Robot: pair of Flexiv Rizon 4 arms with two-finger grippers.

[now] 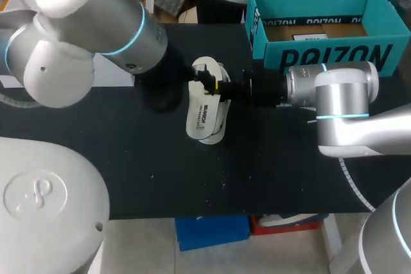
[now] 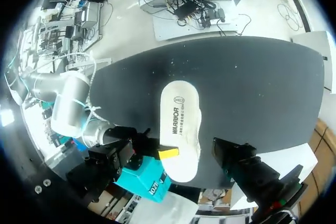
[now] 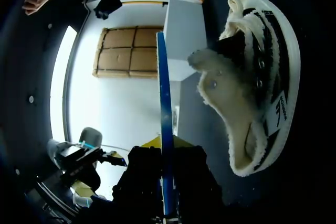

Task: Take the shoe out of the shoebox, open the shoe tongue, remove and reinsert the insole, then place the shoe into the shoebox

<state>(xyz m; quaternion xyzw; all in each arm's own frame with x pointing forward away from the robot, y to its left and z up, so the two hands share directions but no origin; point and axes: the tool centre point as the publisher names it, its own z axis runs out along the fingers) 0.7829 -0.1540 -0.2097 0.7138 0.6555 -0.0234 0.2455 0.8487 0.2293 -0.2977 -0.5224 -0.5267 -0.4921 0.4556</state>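
A white insole [image 1: 202, 117] with dark print lies tilted over the shoe [image 1: 209, 65] at the table's middle. My right gripper [image 1: 215, 86] comes in from the right and is shut on the insole's edge. In the right wrist view the insole [image 3: 165, 129] shows edge-on, blue underneath, between the yellow tips of the right gripper [image 3: 167, 145]. The fleece-lined, laced shoe [image 3: 252, 87] lies beside it. My left gripper [image 1: 168, 91] hangs over the insole [image 2: 179, 119], open and holding nothing. The teal shoebox [image 1: 334, 59] stands open at the back right.
The black tabletop [image 1: 160, 171] stretches in front of the shoe, with a few small crumbs [image 1: 215, 184] on it. A white box stands at the back left, mostly hidden under my left arm. Brown cardboard lines the shoebox floor [image 1: 314, 30].
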